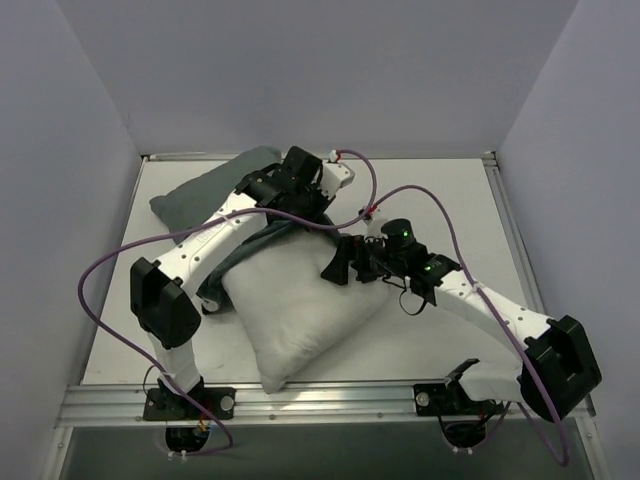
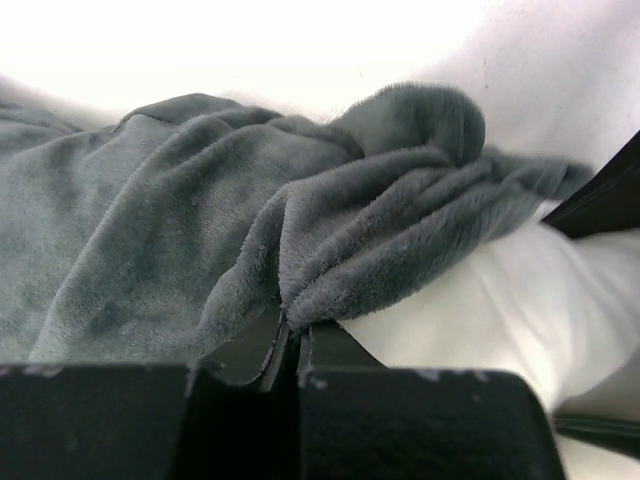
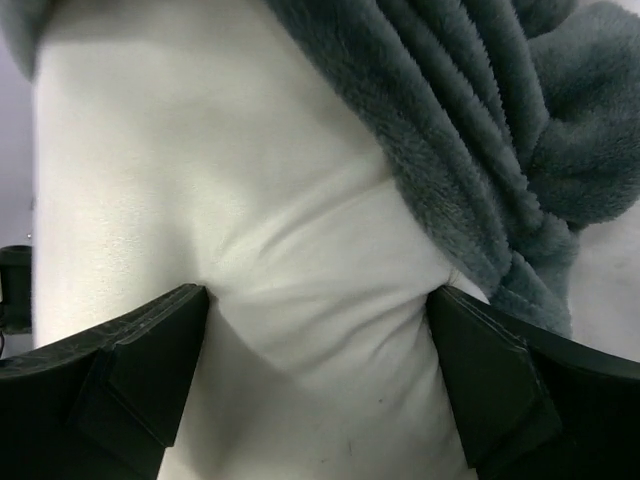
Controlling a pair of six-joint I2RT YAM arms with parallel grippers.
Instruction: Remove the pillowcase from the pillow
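The pillowcase (image 1: 205,195), grey side out, lies bunched at the far left of the table (image 1: 450,210), covering only the far end of the pillow (image 1: 300,320), whose bare white near end points toward the arms. The left gripper (image 2: 293,325) is pinched tight on a grey fold. The right gripper (image 3: 318,300) gapes wide, fingers pressed into the white pillow.

no readable text, labels or signs
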